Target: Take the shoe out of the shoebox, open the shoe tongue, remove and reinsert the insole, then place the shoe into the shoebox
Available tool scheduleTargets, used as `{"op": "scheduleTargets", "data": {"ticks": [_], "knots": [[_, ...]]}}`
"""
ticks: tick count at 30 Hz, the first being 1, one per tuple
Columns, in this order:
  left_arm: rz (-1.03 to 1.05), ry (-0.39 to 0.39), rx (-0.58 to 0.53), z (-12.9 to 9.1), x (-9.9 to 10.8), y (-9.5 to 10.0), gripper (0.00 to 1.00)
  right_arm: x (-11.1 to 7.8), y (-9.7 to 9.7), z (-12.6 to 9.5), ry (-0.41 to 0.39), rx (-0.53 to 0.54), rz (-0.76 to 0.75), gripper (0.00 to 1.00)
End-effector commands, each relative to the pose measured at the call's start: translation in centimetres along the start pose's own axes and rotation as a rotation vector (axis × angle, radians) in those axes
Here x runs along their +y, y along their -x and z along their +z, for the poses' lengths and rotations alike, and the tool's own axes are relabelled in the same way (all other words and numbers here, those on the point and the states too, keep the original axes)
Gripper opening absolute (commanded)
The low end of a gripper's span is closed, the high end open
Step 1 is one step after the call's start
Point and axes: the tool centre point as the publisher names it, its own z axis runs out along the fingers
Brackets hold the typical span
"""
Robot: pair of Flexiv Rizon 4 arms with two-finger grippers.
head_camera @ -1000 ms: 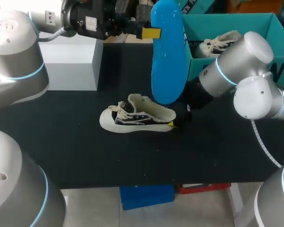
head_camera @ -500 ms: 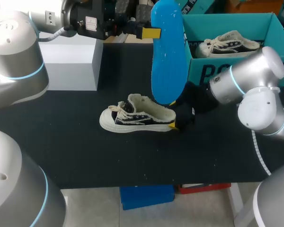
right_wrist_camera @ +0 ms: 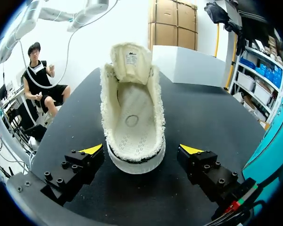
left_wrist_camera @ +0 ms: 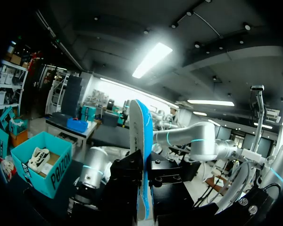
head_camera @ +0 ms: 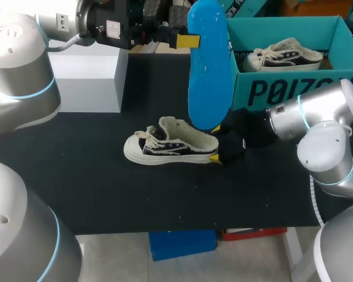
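Left gripper [head_camera: 187, 41] upper centre of the head view, clamped on the blue insole [head_camera: 209, 70]; insole hangs upright in the air above the table [head_camera: 165, 200], toe end down, just over the shoe's heel; in the left wrist view it stands edge-on between the fingers.
Shoe [head_camera: 170, 144] on its sole mid-frame, toe toward frame left, tongue pulled open, footbed bare in the right wrist view.
Right gripper [right_wrist_camera: 141, 149] spread wide, low at the heel; one yellow tip either side of it, neither clearly touching; holding nothing.
Teal shoebox [head_camera: 294, 88] upper right, open, second shoe [head_camera: 285, 53] lying inside; well apart from the shoe on the table.
White block [head_camera: 88, 73] upper left on the table.
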Motion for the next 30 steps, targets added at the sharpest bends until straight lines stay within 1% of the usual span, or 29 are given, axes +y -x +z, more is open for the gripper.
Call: {"op": "scheduleTargets", "data": {"ticks": [1, 7, 10, 11, 13, 14, 16, 20, 21, 23, 25, 27, 28, 30], "knots": [[0.001, -0.002, -0.003, 0.1, 0.1, 0.0, 0.0, -0.5, 0.1, 0.2, 0.071, 0.003, 0.003, 1.0], [0.001, -0.002, -0.003, 0.1, 0.1, 0.0, 0.0, -0.6, 0.2, 0.2, 0.076, 0.005, 0.002, 1.0], [0.001, -0.002, -0.003, 0.1, 0.1, 0.0, 0.0, -0.5, 0.4, -0.1, 0.022, 0.0, -0.013, 1.0], [0.001, -0.002, -0.003, 0.1, 0.1, 0.0, 0.0, -0.5, 0.5, -0.3, -0.014, 0.0, -0.019, 1.0], [0.001, -0.002, -0.003, 0.1, 0.1, 0.0, 0.0, -0.6, 0.7, -0.8, -0.058, 0.0, -0.03, 1.0], [0.001, -0.002, -0.003, 0.1, 0.1, 0.0, 0.0, -0.6, 0.8, -1.0, -0.106, 0.0, -0.037, 1.0], [0.001, -0.002, -0.003, 0.1, 0.1, 0.0, 0.0, -0.5, 1.0, -1.8, -0.138, -0.005, -0.042, 1.0], [0.001, -0.002, -0.003, 0.1, 0.1, 0.0, 0.0, -0.2, 1.4, -3.0, -0.292, -0.015, -0.049, 1.0], [0.001, -0.002, -0.003, 0.1, 0.1, 0.0, 0.0, -0.2, 1.5, -3.2, -0.319, -0.014, -0.038, 1.0], [0.001, -0.002, -0.003, 0.1, 0.1, 0.0, 0.0, -0.1, 1.6, -3.5, -0.421, -0.023, -0.026, 1.0], [0.001, -0.002, -0.003, 0.1, 0.1, 0.0, 0.0, 0.1, 1.7, -3.7, -0.483, -0.025, -0.017, 1.0], [0.001, -0.002, -0.003, 0.1, 0.1, 0.0, 0.0, 0.4, 1.8, -3.9, -0.614, -0.051, -0.022, 1.0], [0.001, -0.002, -0.003, 0.1, 0.1, 0.0, 0.0, 0.7, 1.8, -3.8, -0.655, -0.054, -0.027, 1.0], [0.001, -0.002, -0.003, 0.1, 0.1, 0.0, 0.0, 1.3, 1.8, -3.6, -0.696, -0.059, -0.028, 1.0]]}}
